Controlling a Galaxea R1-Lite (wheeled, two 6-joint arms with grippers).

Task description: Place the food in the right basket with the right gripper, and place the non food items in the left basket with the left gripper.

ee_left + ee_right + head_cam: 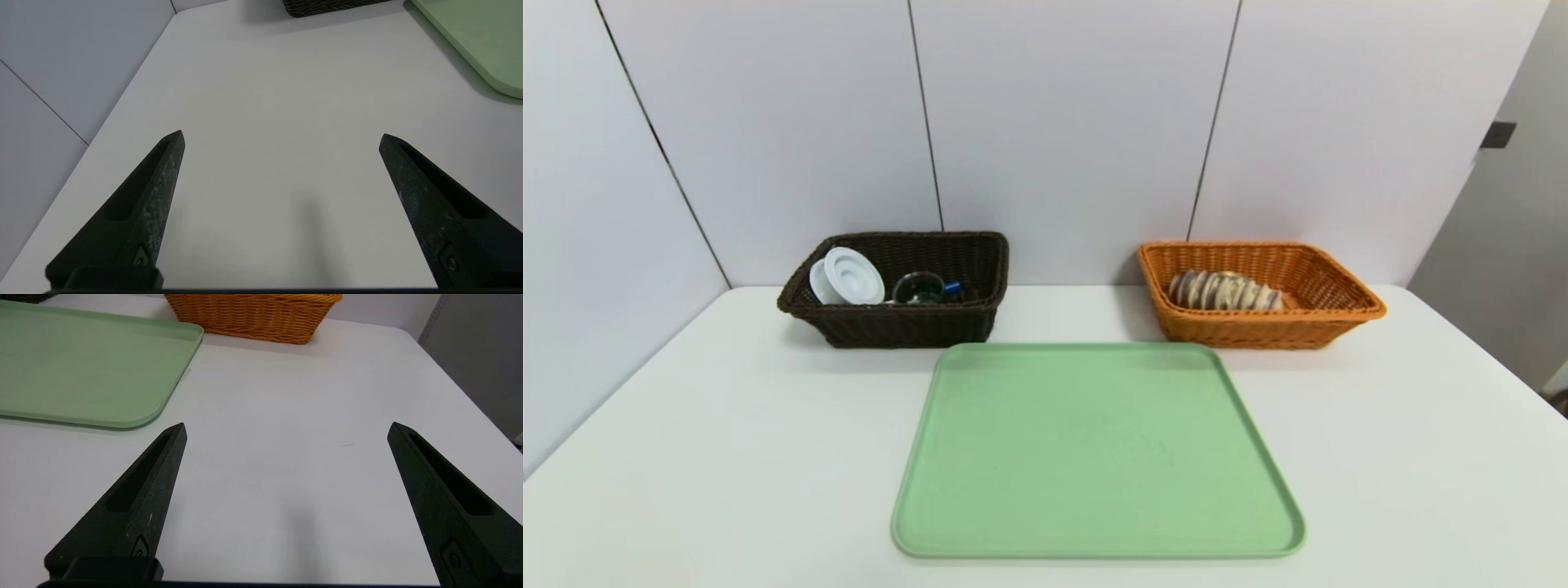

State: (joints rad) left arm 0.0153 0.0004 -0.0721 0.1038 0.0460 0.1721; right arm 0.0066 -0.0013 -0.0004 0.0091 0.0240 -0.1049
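The bread [1227, 291] lies in the orange basket [1270, 333], at one o'clock on the table as the robot faces it, with a rounded bit of the can [1230, 275] showing just behind. At eleven o'clock, the dark basket [907, 327] holds the white dispenser [854, 276], the cup [918, 287] and the marker [951, 287]. The sorting looks done to me, so the risk lies in meddling: a needless reach could catch a rim and tip a basket. The dispenser leans up against the wicker at the dark basket's nine o'clock side, and a knock there might topple it onto the cup. Both the left gripper [282, 132] and the right gripper [289, 423] are spread wide, empty, over bare table [727, 457] either side of the tray [1094, 457].
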